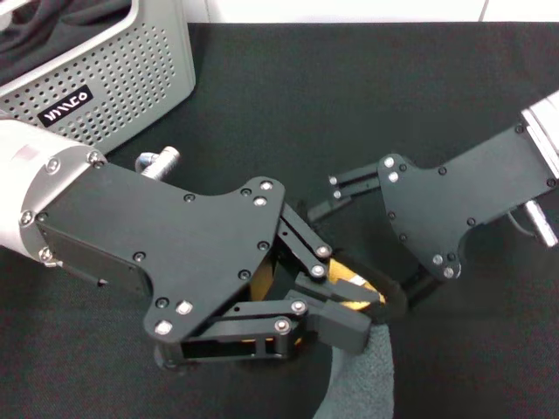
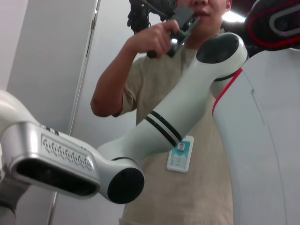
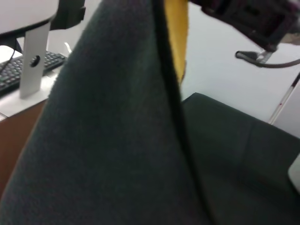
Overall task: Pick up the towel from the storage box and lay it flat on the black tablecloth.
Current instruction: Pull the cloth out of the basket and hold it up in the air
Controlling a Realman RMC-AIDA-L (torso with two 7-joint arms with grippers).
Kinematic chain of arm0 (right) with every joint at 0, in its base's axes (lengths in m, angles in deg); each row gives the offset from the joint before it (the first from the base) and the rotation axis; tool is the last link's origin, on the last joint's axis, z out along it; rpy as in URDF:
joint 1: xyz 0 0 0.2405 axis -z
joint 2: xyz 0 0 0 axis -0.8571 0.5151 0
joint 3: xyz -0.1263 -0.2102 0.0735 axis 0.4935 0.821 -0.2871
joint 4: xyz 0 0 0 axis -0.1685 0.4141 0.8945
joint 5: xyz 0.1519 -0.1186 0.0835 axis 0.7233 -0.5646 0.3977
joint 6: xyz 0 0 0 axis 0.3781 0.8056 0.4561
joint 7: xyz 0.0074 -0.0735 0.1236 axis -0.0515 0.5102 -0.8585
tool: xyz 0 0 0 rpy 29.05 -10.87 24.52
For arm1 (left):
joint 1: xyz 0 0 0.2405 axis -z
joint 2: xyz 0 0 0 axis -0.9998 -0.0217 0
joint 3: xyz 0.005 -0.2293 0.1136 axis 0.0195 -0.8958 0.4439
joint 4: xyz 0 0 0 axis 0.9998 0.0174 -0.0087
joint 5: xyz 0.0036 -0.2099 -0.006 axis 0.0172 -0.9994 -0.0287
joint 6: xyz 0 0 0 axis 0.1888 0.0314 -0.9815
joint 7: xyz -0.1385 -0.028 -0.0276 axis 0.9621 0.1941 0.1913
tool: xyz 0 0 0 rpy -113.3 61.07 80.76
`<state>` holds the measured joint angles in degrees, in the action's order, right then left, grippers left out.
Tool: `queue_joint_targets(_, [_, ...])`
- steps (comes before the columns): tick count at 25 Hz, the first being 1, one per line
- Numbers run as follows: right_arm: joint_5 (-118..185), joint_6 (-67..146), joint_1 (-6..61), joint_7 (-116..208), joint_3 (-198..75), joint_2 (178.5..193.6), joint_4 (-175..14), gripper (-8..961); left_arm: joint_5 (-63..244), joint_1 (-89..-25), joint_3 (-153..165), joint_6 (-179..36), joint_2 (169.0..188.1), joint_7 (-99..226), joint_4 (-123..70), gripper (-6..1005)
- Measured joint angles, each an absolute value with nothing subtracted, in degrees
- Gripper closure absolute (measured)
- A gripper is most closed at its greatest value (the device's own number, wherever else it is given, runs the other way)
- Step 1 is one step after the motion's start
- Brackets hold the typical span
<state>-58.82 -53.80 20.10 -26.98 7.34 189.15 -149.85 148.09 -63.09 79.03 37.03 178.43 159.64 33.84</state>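
Note:
My left gripper (image 1: pixel 349 304) is held above the black tablecloth (image 1: pixel 349 87) at the front middle, shut on the towel. The towel's yellow-orange face (image 1: pixel 354 288) shows between the fingers, and a grey face (image 1: pixel 367 380) hangs down below them. My right gripper (image 1: pixel 362 253) reaches in from the right, open, with its fingers spread beside the held towel edge. In the right wrist view the towel (image 3: pixel 117 131) hangs close up, grey with a dark edge and a yellow strip (image 3: pixel 176 33). The storage box (image 1: pixel 131 74) stands at the back left, apart from both grippers.
Plain black fabric (image 1: pixel 52 26) lies inside the box, which has a black label (image 1: pixel 66 105). A white surface borders the cloth's far edge (image 1: pixel 349 10). The left wrist view shows only my white arm (image 2: pixel 187 112) and a person (image 2: pixel 178 61) standing behind.

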Motion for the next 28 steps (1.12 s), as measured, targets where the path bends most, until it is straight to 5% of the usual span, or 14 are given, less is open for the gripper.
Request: queue_joint_targets(28, [-66.93,-50.58,11.49,-22.90,12.35,189.25,-147.85,75,150.31,-61.96,78.53,37.00,178.47,159.29,34.13,957])
